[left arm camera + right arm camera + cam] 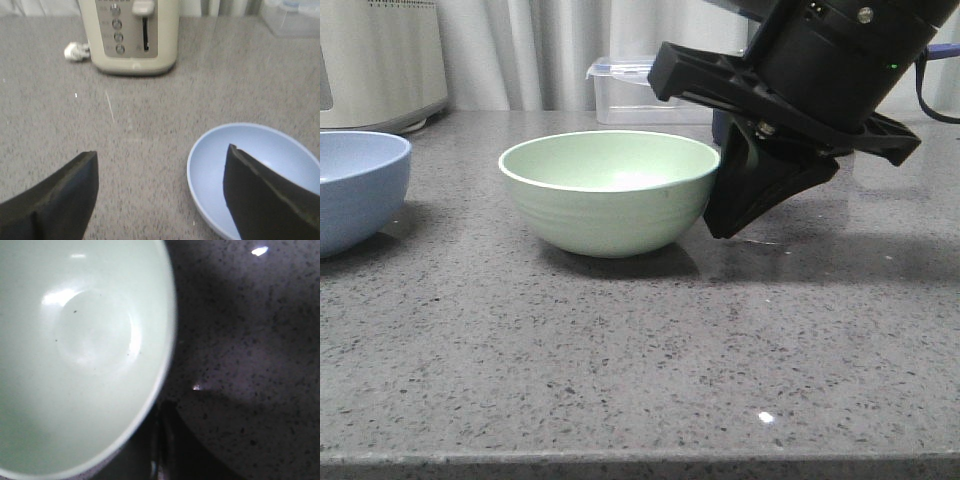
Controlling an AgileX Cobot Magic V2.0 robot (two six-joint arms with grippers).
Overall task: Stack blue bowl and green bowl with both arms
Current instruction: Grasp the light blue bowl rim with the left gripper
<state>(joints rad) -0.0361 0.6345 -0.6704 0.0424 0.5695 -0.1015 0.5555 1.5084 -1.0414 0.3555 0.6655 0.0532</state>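
Two bowls sit apart on your grey speckled countertop (640, 350), and neither is stacked yet. Starting at your far left in the front view, the blue bowl (355, 190) stands upright, cut off by the frame edge, with the base of a cream toaster (380, 65) behind it near the pale curtain (530, 50). Your left wrist camera shows the left gripper (160, 200) spread wide, one finger over bare counter and the other finger (270, 200) hanging above the inside of the blue bowl (225, 160); it grips nothing. That same view shows the toaster (132, 35) well beyond the bowl, with a white plug (75, 50) beside it. Moving to the middle, the green bowl (610, 190) stands upright and empty, well apart from the blue one. Just to its right, the right gripper (745, 195) comes down steeply, its black finger close against the bowl's outer wall near the rim. Your right wrist camera looks into the green bowl (80, 355), with a dark finger (165, 450) just outside the rim; this gripper is closed, holding nothing. Behind the right arm stands a clear plastic container (630, 95).
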